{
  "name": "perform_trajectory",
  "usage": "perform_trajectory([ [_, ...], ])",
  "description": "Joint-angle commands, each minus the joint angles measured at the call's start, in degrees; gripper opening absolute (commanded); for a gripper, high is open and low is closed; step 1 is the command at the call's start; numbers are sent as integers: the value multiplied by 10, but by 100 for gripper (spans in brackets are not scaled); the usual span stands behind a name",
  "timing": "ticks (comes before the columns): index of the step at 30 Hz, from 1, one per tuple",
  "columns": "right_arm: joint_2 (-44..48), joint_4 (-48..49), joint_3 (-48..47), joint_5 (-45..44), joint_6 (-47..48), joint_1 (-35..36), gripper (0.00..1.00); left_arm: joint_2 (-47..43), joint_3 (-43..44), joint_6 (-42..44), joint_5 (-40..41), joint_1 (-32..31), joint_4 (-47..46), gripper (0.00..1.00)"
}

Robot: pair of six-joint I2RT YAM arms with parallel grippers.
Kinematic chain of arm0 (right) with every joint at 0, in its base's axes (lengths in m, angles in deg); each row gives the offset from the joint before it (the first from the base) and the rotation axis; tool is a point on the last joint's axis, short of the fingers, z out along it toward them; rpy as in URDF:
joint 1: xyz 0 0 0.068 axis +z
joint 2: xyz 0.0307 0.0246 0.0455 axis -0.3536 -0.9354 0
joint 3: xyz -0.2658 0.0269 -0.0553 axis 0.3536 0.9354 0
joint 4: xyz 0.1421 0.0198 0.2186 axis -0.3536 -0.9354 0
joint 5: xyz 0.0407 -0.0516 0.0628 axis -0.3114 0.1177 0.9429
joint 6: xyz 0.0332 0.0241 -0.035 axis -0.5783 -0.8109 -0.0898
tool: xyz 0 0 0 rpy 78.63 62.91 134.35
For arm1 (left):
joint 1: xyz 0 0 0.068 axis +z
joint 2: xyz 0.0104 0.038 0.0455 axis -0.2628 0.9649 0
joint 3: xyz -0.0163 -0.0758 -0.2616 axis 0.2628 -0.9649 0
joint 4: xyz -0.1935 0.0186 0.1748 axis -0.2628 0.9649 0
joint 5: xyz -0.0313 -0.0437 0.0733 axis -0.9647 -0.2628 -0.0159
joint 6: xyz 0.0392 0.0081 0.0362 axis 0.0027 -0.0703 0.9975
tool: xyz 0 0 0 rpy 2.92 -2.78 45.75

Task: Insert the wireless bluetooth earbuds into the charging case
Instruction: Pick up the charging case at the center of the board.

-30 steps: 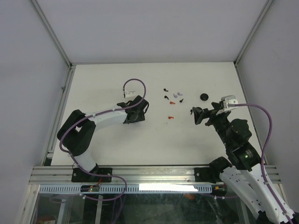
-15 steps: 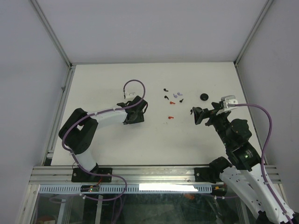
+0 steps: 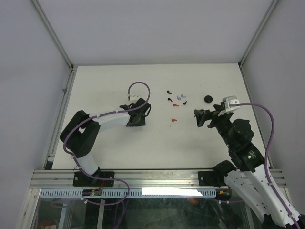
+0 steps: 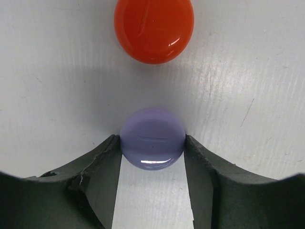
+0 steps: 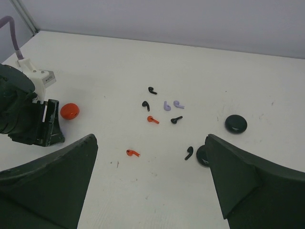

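Earbuds [image 5: 166, 106] lie scattered loose around mid-counter [image 5: 95, 57]. Left claw [image 4: 151, 149] pinches the lilac case [image 4: 152, 133] by its sides; right claw [image 5: 150, 143] hangs wide open, well apart from them.

A white table [image 3: 157, 143], faintly scratched, lies inside pale grey walls [image 3: 157, 28], with slanted aluminium posts [image 3: 52, 33] rising from its far corners and a slotted aluminium rail [image 3: 157, 177] along its near edge.
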Motion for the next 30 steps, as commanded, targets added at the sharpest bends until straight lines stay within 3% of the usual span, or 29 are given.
perform_trajectory([
  [1, -36, 14, -33, 52, -15, 4, 99, -26, 15, 59, 40, -10, -6, 46],
  [9, -107, -1, -86, 124, -34, 4, 99, -111, -9, 137, 65, -35, -51, 46],
  [16, -222, -57, -174, 111, -58, 4, 99, -194, -84, 207, 43, -39, -196, 46],
  [26, -372, -52, -243, 227, -74, 4, 99, -307, -183, 332, -53, -43, -402, 45],
  [30, -387, -30, -240, 192, -125, 3, 99, -328, -202, 379, -98, -48, -451, 42],
])
